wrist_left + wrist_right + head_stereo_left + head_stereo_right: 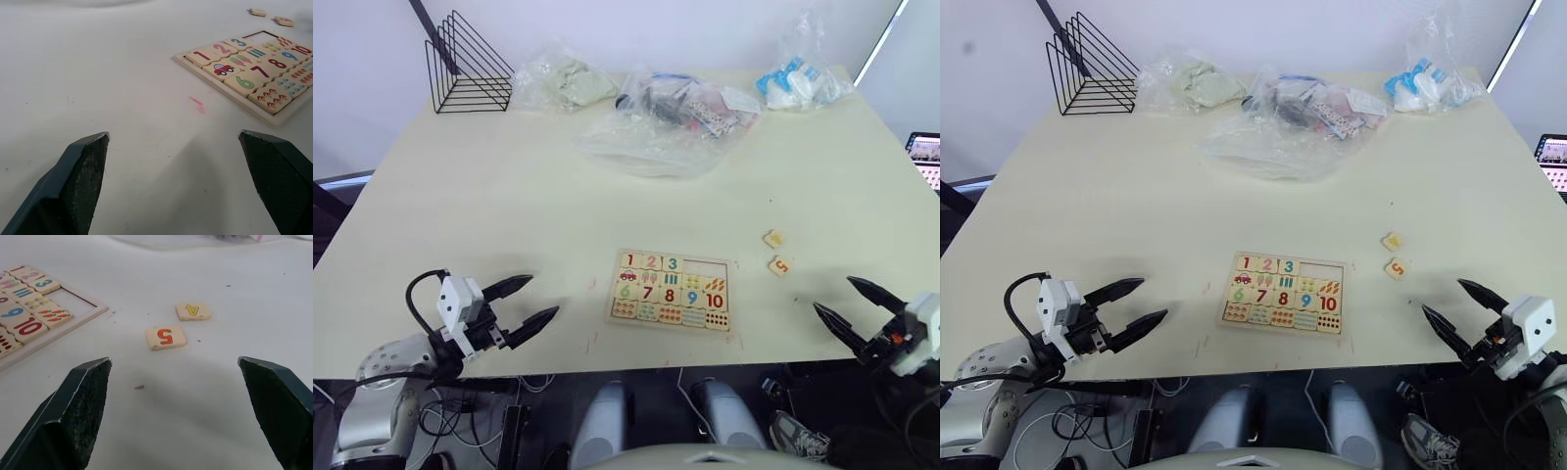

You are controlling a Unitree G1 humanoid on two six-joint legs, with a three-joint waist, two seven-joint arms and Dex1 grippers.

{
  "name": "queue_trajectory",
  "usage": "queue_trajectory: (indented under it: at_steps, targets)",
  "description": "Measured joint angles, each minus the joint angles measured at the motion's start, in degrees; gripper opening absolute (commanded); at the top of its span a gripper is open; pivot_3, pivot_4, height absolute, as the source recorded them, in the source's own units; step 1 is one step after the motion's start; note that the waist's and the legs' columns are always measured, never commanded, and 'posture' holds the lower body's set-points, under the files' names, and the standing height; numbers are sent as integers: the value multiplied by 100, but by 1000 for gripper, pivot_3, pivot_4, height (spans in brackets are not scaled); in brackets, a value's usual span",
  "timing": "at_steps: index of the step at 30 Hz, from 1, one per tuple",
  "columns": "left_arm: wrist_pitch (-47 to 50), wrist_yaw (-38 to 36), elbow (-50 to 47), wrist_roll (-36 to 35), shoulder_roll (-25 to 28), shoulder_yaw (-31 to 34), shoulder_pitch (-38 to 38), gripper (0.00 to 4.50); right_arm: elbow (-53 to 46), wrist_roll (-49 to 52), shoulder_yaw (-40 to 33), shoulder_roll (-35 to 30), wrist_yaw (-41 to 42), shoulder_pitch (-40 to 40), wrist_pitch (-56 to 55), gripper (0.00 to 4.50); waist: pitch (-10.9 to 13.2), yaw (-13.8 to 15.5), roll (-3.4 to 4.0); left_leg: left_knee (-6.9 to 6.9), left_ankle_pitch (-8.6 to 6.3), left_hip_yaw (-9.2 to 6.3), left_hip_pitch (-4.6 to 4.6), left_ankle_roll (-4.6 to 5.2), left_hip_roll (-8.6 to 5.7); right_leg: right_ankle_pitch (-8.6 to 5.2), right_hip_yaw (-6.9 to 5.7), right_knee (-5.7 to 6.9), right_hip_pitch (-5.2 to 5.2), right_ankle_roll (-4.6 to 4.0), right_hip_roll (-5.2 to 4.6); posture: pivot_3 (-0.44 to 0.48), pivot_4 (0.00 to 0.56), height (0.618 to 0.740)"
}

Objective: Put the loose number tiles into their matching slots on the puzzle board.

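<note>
The two eye views look forward and down from above the near edge of the table (pixel 509 166), taking in its whole top as far as the wire rack (pixel 468 67) at upper left and the bags (pixel 675 108) along the upper edge. The board (pixel 671 290) sits low of centre in both, a little further left in the right eye view. Each wrist view sits low and close over the tabletop. The left wrist view faces the board (pixel 244 73) at upper right. The right wrist view faces tiles 4 (pixel 193 311) and 5 (pixel 166 337) at centre, the board's corner at upper left. Both wrist views share the board and those tiles.
</note>
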Motion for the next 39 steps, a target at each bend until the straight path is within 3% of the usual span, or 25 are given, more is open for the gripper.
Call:
queue_trajectory:
  at_steps: [14,39]
  targets:
    - [-43,-31,-5,-37,-73,141,167,4500,482,53,-163,42,179,110,-437,4443,-2,8,0,0,0,4,1,0,0,0,0,0,1,0,0,0,150,740]
    - [-121,-183,-5,-36,-86,140,173,4500,486,86,-159,54,223,91,-469,4443,-2,11,1,0,0,3,1,0,0,0,0,0,1,0,0,0,150,740]
